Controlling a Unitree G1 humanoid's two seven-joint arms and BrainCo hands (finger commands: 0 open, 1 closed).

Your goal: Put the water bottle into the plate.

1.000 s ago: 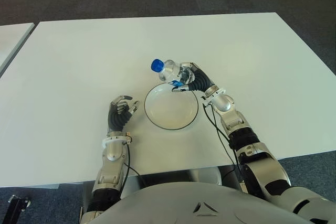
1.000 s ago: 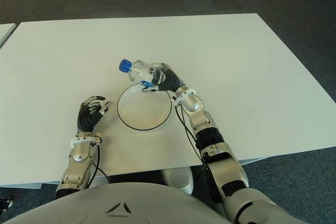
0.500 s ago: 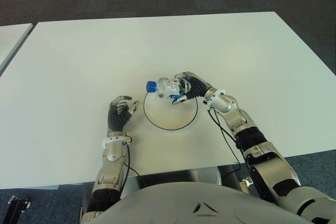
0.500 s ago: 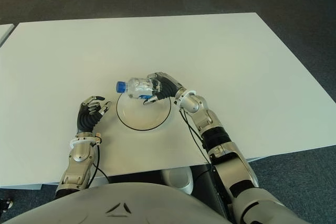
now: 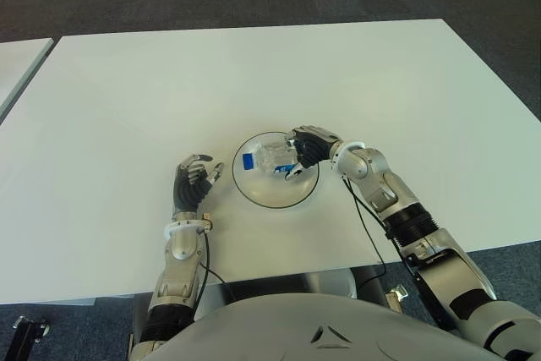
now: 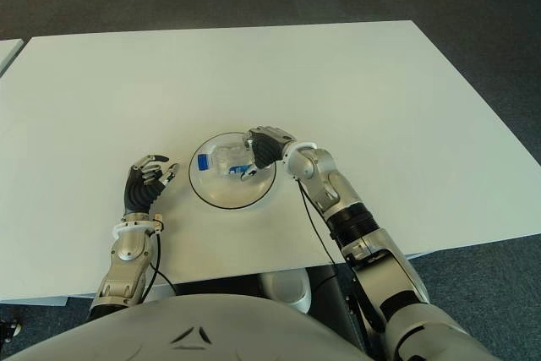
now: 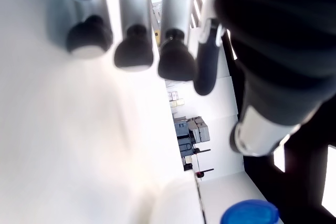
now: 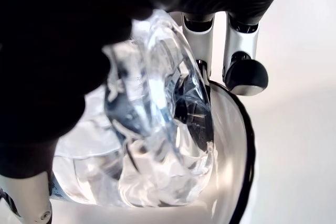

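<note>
Bottle [image 5: 269,157] in plate [image 5: 258,194], right hand [image 5: 306,148] clasped.

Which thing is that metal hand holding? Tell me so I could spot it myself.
Start at the big white table and find the round white plate with a thin dark rim near its front edge. Lying sideways over that plate, gripped by the robot's right hand, is the water bottle. It is the only clear, crinkly plastic thing there, with a bright blue cap.
</note>
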